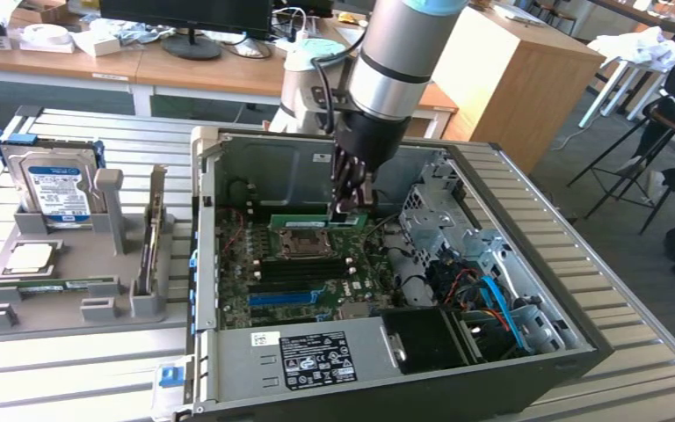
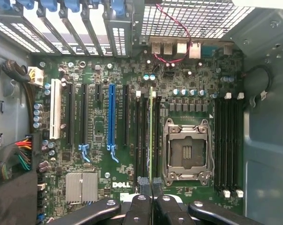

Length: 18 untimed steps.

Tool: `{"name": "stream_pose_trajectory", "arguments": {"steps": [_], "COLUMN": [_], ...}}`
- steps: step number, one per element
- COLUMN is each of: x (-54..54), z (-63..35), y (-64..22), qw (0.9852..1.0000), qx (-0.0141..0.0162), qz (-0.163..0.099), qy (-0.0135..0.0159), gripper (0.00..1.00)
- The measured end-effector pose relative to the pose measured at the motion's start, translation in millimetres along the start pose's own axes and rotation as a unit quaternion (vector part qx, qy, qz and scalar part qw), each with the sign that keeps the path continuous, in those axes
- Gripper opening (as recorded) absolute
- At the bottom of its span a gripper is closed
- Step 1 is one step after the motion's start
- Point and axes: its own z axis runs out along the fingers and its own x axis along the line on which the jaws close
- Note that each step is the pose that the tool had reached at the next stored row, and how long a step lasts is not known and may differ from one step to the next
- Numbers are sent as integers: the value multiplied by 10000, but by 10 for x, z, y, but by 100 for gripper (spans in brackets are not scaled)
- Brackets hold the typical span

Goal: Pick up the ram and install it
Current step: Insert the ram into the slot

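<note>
The gripper (image 2: 151,187) has its 2 fingers (image 2: 139,208) clenched on one end of the ram (image 2: 151,131). The ram stands on edge, in line with the black memory slots (image 2: 142,136), and whether it is seated cannot be told. Slots flank it closely on both sides, and the processor socket (image 2: 186,150) lies just beside. The arm (image 1: 390,61) reaches down into the open case (image 1: 204,229), with the drive cage (image 1: 438,220) near on the exterior view's right. A 2nd stick (image 1: 66,284) lies in the grey tray (image 1: 32,321), well apart.
</note>
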Motion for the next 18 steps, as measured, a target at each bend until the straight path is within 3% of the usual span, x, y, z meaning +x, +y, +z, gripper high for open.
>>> {"name": "stream_pose_trajectory", "arguments": {"steps": [18], "x": [5], "z": [89], "y": [-3], "qw": [10000], "qx": [27], "qz": [-1], "qy": [0], "gripper": [12]}}
